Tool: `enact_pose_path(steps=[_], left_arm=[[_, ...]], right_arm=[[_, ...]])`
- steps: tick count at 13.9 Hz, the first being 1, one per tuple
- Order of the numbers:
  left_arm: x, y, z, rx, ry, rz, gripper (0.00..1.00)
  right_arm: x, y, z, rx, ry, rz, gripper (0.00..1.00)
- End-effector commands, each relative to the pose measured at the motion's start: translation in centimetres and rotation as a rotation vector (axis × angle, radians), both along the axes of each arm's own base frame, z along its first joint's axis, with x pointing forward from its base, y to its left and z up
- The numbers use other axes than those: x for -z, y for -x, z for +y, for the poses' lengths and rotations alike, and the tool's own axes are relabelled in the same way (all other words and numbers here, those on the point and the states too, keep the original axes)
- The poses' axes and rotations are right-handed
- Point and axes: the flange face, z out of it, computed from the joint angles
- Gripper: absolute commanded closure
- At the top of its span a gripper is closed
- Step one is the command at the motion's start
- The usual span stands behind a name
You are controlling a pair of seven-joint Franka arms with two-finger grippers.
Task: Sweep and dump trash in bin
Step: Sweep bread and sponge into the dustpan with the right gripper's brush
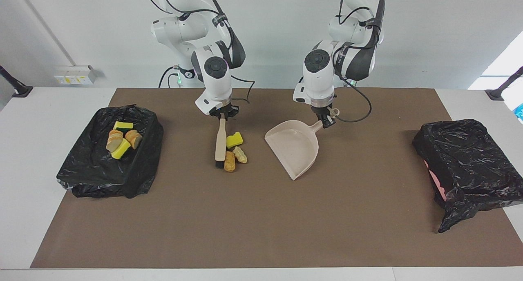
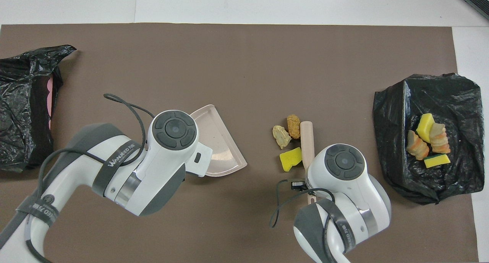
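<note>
Three trash scraps (image 1: 234, 152) lie mid-mat beside the brush (image 1: 220, 141); the dustpan (image 1: 292, 148) sits at their three o'clock, a filled bin (image 1: 110, 154) at nine.

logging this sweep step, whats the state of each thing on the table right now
brush: held by its handle in the shut right gripper, bristle end down beside the loose scraps
dustpan: held by its handle in the shut left gripper, empty
loose scraps: three on the mat, between brush and dustpan
bin with trash: open, lined in black, several scraps inside
second bin: draped in black bag, contents hidden
</note>
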Motion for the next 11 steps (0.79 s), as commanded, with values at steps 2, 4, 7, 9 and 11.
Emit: enact_pose_path(steps=[2,4,7,9,11], left_arm=[[0.2,0.5,-0.4,0.228,0.039,-0.008,1.00],[0.3,1.4,-1.5,0.258,0.039,-0.005,1.00],[1.3,2.4,-2.5,0.287,0.049,-0.014,1.00],[1.8,2.6,-2.3,0.299,0.062,-0.024,1.00],[2.0,2.2,-2.3,0.307,0.094,-0.065,1.00]], right_arm=[[0.1,-0.6,5.1,0.014,-0.082,0.044,1.00],[0.3,0.6,7.9,0.033,-0.147,0.068,1.00],[-0.4,1.0,10.0,0.110,-0.251,0.104,1.00],[-0.9,0.2,10.8,0.131,-0.295,0.116,1.00],[-2.0,-0.8,12.1,0.127,-0.321,0.119,1.00]])
